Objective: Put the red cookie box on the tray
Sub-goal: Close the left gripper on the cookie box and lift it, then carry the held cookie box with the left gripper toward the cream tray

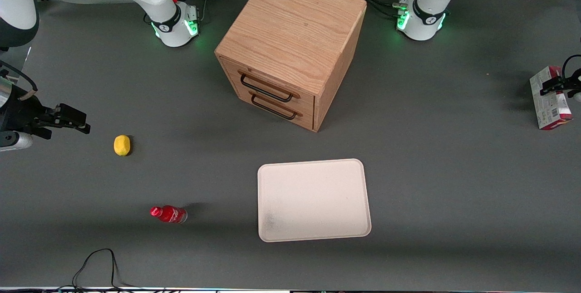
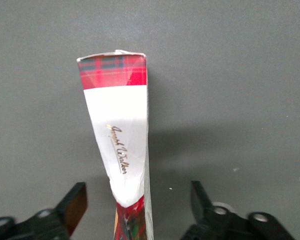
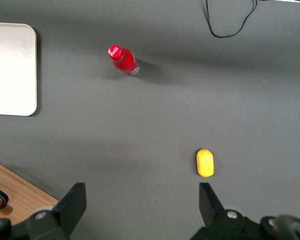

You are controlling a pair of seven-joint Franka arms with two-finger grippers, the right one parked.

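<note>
Front view: red cookie box (image 1: 550, 99) stands on the table (image 1: 454, 148) at the far working-arm end, well apart from the tray (image 1: 313, 200). Left gripper (image 1: 559, 85) is right at the box, at its upper part. Tray sits bare, nearer the camera than the wooden drawer cabinet (image 1: 290, 50). Lemon (image 1: 121, 145) and small red bottle (image 1: 169, 214) lie toward the parked arm's end, not relevant.

Left wrist view: box (image 2: 121, 135) is between the two fingers (image 2: 72, 206), narrow white-and-tartan face toward the camera. Visible gaps on both sides, so the gripper is spread and straddling the box, not clamped on it. Box looks unlifted, though its contact with the table isn't visible here.

Right wrist view: one end of the tray (image 3: 12, 70), the bottle (image 3: 123, 60), the lemon (image 3: 205, 163). No box here.

Status, my read: early stage. Approach and alignment look done; grasp not made. Left to do: close on the box, lift, carry across the table to the tray, set down, release. Risk: tall slim box could tip if one finger touches first.
</note>
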